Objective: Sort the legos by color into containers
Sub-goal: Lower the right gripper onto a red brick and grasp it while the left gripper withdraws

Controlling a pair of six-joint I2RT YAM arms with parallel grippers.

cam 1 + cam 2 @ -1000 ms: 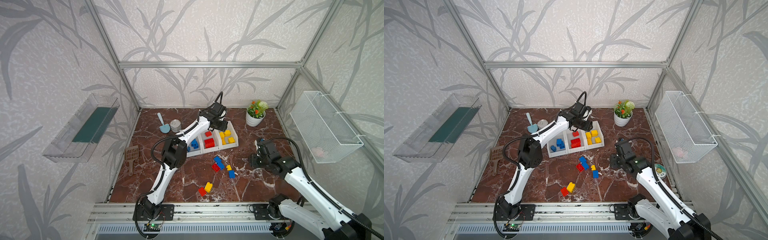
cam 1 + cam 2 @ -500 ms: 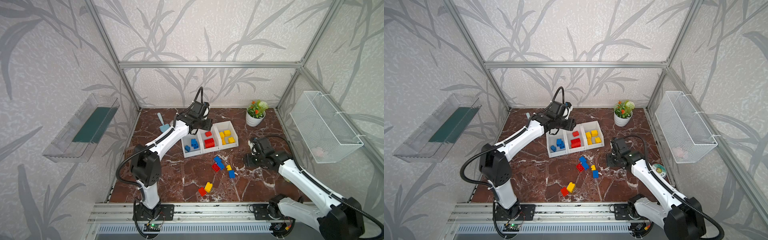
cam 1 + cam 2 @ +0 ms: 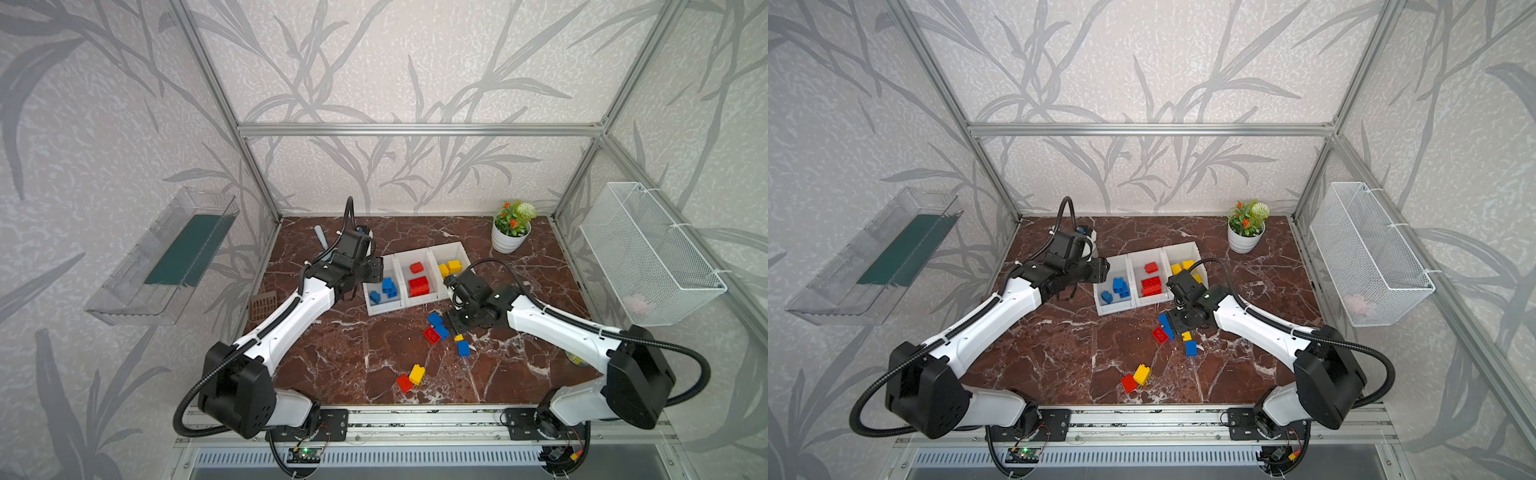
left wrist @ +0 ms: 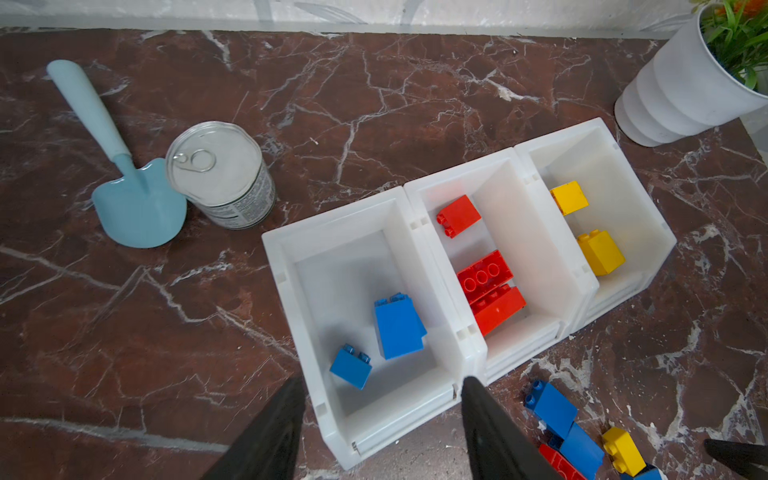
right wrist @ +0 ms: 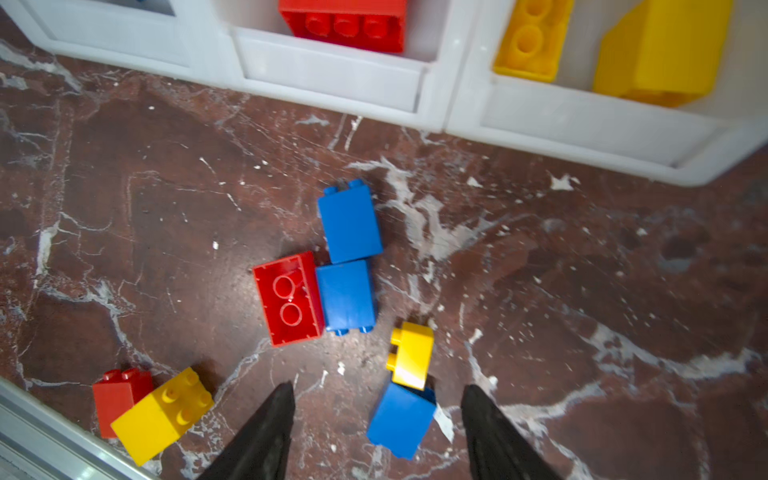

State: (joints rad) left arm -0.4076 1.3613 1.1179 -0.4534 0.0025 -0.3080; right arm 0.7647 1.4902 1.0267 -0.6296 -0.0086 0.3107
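A clear plastic tray hangs on the left wall. Below it is the dark red stone table. A small brown grid piece lies near the table's left edge. At the back lies a light blue plastic scoop. A silver tin can stands right beside its blade.

The left hand hangs by the front of the left bin. Its two black fingers are spread apart and pinch nothing.

Three white plastic bins joined in a row sit in the middle of the table. The left bin holds blue toy bricks. The middle bin holds red toy bricks. The right bin holds yellow toy bricks.

More bricks lie loose on the table in front of the bins. Near the front edge, a loose red brick and a loose yellow brick touch each other. Closer to the bins, two blue bricks lie end to end. An upside-down red brick touches one of them. Just beside them, a small yellow brick touches a single blue brick.

The right hand hangs over this last pair. Its fingers are spread apart and pinch nothing.

A white pot with a green plant stands in the back right corner. A white wire basket hangs on the right wall.
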